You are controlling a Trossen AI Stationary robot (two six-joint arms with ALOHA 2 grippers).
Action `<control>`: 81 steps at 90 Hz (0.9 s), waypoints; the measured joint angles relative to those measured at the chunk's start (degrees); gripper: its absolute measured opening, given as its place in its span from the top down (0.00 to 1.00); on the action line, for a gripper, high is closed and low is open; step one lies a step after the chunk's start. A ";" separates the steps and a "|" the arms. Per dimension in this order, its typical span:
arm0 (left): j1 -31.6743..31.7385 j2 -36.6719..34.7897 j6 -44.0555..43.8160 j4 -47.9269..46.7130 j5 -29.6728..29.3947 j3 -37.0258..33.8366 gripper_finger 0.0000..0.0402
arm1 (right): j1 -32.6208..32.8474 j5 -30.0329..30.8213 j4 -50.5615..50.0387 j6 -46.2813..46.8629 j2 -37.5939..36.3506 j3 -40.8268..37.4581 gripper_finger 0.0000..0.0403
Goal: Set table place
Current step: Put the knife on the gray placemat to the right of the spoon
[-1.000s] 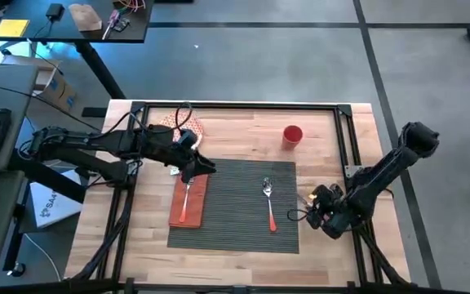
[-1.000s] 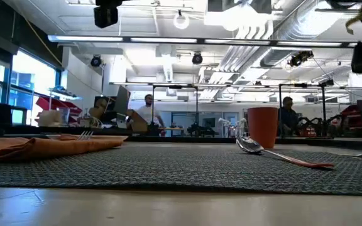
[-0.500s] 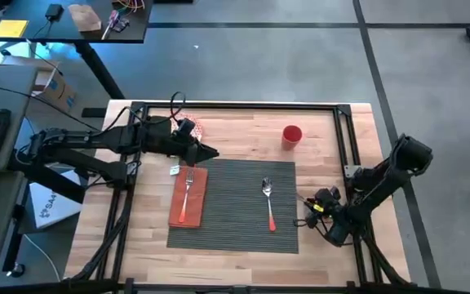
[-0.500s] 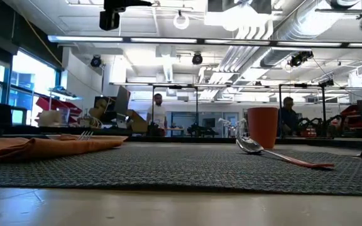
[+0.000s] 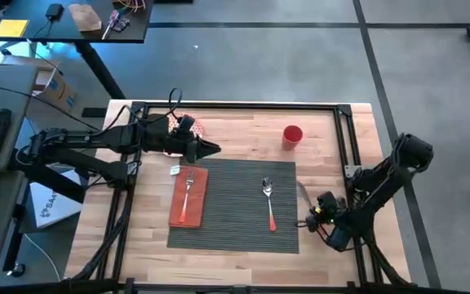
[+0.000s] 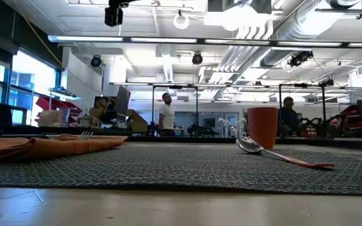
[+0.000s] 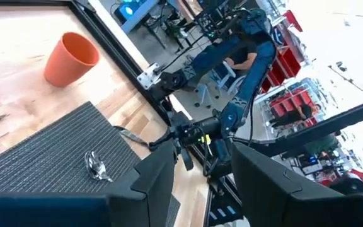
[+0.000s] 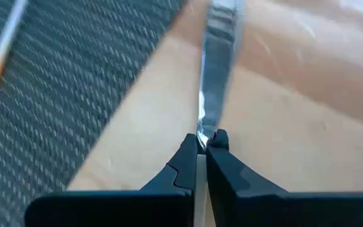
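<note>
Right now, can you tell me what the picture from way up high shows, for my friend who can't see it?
A wooden table holds a dark grey placemat with a spoon on it and a fork lying on an orange napkin. The right gripper holds a knife just beside the mat, while the left gripper hovers above the napkin. A red cup stands farther back.
</note>
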 joint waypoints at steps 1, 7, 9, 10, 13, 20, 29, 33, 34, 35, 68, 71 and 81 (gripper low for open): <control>0.00 0.00 0.01 0.00 0.12 0.00 0.65 | -0.16 -0.60 -0.39 0.01 -0.34 0.14 0.99; 0.00 0.00 0.05 -0.04 0.88 0.00 0.65 | -0.97 -2.52 -2.17 0.08 -2.14 0.69 0.99; 0.00 0.00 0.18 -0.01 1.00 0.00 0.65 | -1.22 -2.60 -2.36 0.19 -2.58 0.75 0.99; 0.00 0.00 0.32 0.02 1.03 0.00 0.65 | -1.26 -2.52 -2.37 0.21 -2.75 0.76 0.99; 0.00 0.00 0.72 0.04 1.33 0.00 0.65 | -1.50 -1.94 -2.25 0.25 -3.13 0.96 0.99; 0.00 0.00 1.63 0.04 1.78 0.00 0.65 | -1.94 -0.04 -1.45 0.17 -3.57 1.80 0.99; 0.00 0.00 2.51 0.07 2.17 0.00 0.65 | -2.68 2.01 -0.20 -0.18 -3.61 2.69 0.99; 0.00 0.00 2.87 0.04 2.69 0.00 0.65 | -3.19 3.36 0.74 -0.49 -3.61 2.88 0.99; 0.00 0.00 2.98 0.05 2.76 0.00 0.65 | -3.35 3.62 1.02 -0.62 -3.61 2.91 0.99; 0.00 0.00 3.05 0.07 2.82 0.00 0.65 | -3.51 3.89 1.27 -0.67 -3.61 2.95 0.99; 0.00 -0.02 5.57 -0.04 5.49 0.00 0.65 | -15.27 8.13 12.15 -3.37 -3.03 3.22 1.00; 0.00 -0.02 5.70 -0.03 5.48 0.00 0.65 | -16.68 7.07 13.39 -3.78 -2.60 3.23 1.00; 0.00 -0.10 6.06 -0.20 6.24 0.00 0.65 | -20.48 2.43 18.42 -5.20 -0.85 3.23 1.00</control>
